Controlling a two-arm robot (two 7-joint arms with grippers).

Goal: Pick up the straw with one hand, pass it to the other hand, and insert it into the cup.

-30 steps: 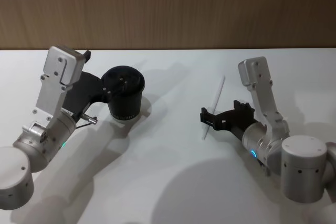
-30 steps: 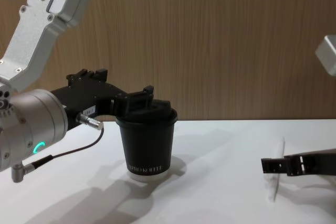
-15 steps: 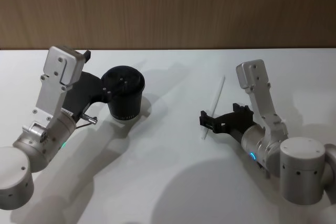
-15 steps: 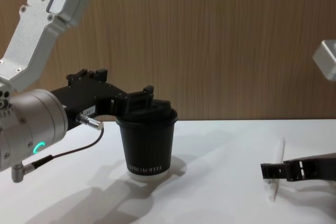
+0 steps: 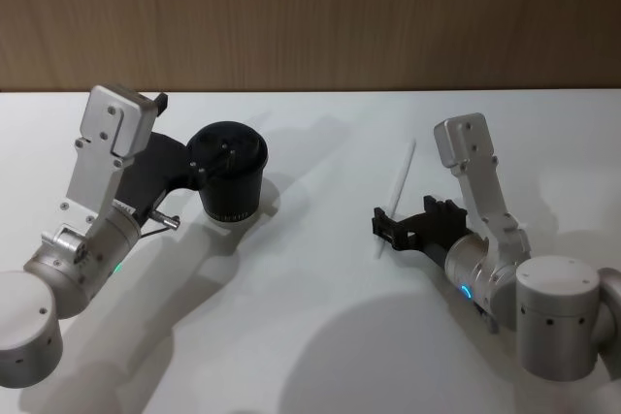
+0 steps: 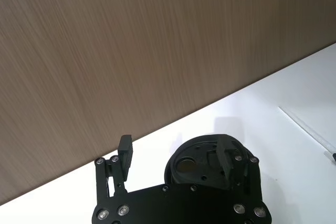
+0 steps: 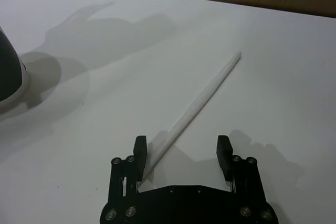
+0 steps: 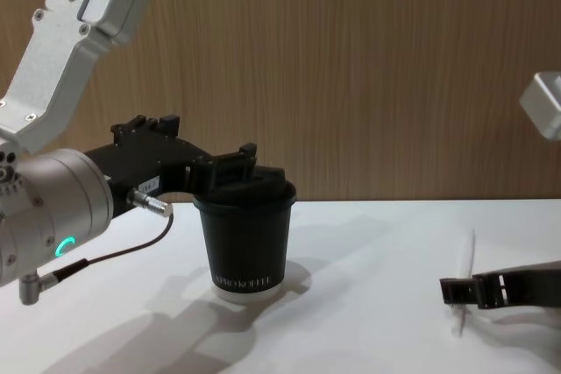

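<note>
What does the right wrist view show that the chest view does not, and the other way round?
Right wrist view: the right gripper has its two fingers open, with the straw's near end between them, close to one finger. Chest view: the cup's pale lettering and the left gripper at its lid. Both: the straw lying on the white table, the right gripper low at it.

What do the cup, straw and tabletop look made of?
The cup: likely matte black paper, going by its printed lettering and white base rim; its lid looks like moulded plastic. The straw: white, matte, opaque, possibly paper or a paper wrapper. The tabletop: smooth white, faintly sheened, probably laminate.
</note>
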